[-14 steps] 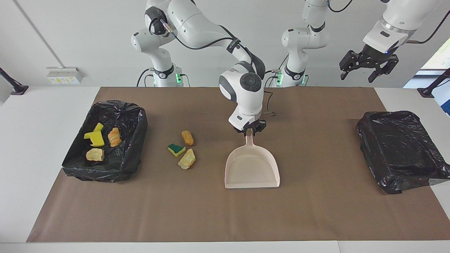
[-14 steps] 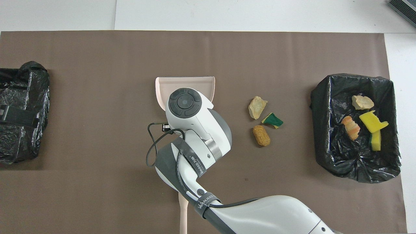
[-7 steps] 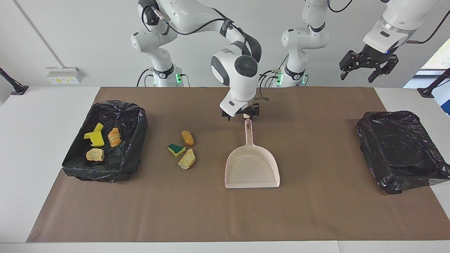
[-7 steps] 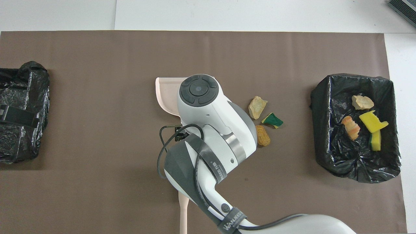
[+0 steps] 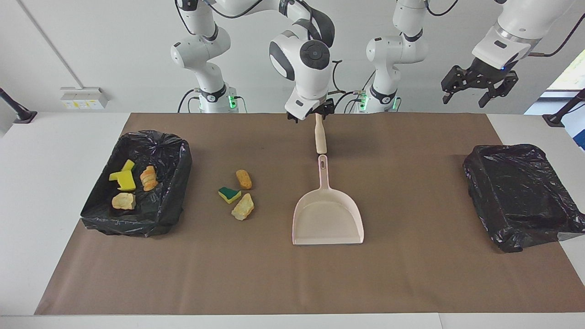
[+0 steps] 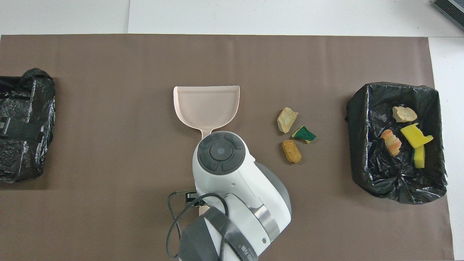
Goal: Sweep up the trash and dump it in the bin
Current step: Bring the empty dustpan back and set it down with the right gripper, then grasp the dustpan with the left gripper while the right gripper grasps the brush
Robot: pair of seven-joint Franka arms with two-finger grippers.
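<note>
Now, facing the robots, the right claw (image 5: 311, 114) has let go of the dustpan (image 5: 327, 214) and risen, open, over the brush handle (image 5: 321, 135); the left claw (image 5: 480, 87) waits open, high over its end of the desk (image 5: 59, 151). From overhead, three pieces of trash (image 6: 293, 135) lie beside the dustpan; four sit in the bin (image 6: 377, 174).
</note>
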